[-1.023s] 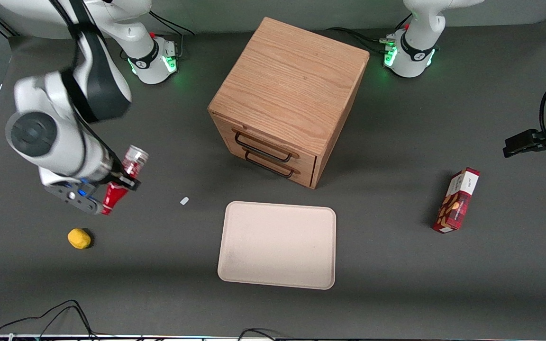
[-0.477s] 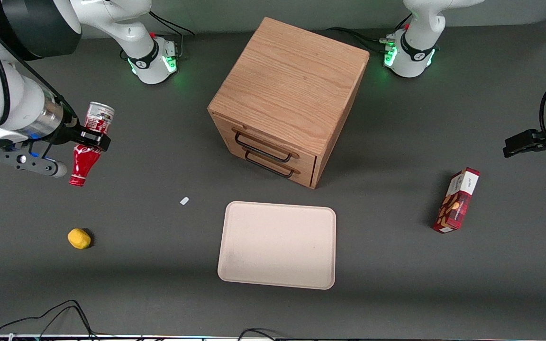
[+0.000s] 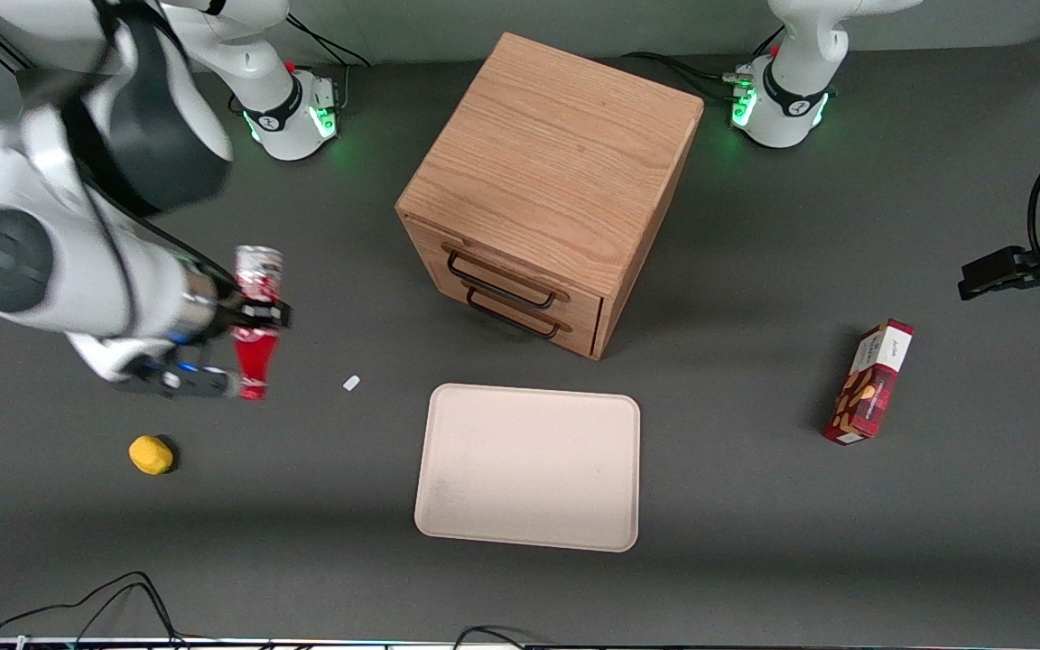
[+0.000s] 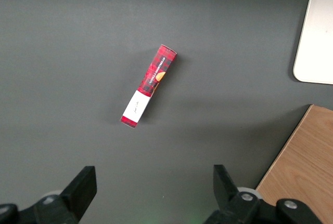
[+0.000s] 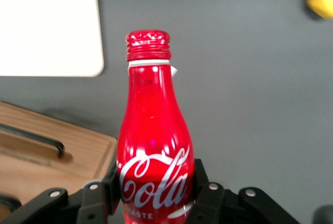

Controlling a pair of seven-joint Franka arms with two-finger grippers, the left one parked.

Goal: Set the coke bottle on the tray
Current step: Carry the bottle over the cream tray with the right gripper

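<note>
Front view: the gripper is clamped around the middle of the bottle, holding it in the air above the dark table toward the working arm's end. The bottle hangs lengthwise, silvery base pointing toward the robot bases and red cap pointing toward the front camera. The tray lies flat on the table, in front of the wooden cabinet, well apart from the bottle, with nothing on it. A small white scrap sits between bottle and tray; a yellow lump lies nearer the camera than the gripper.

Right wrist view: both fingers press the bottle's sides at the white lettering, the cap pointing away from the wrist, and a corner of the tray shows past it.

The step in hand looks like the carry. To do it well, the arm should probably keep its height, travel sideways until the bottle is over the tray's middle, lower until it rests, and only then loosen its grip.
</note>
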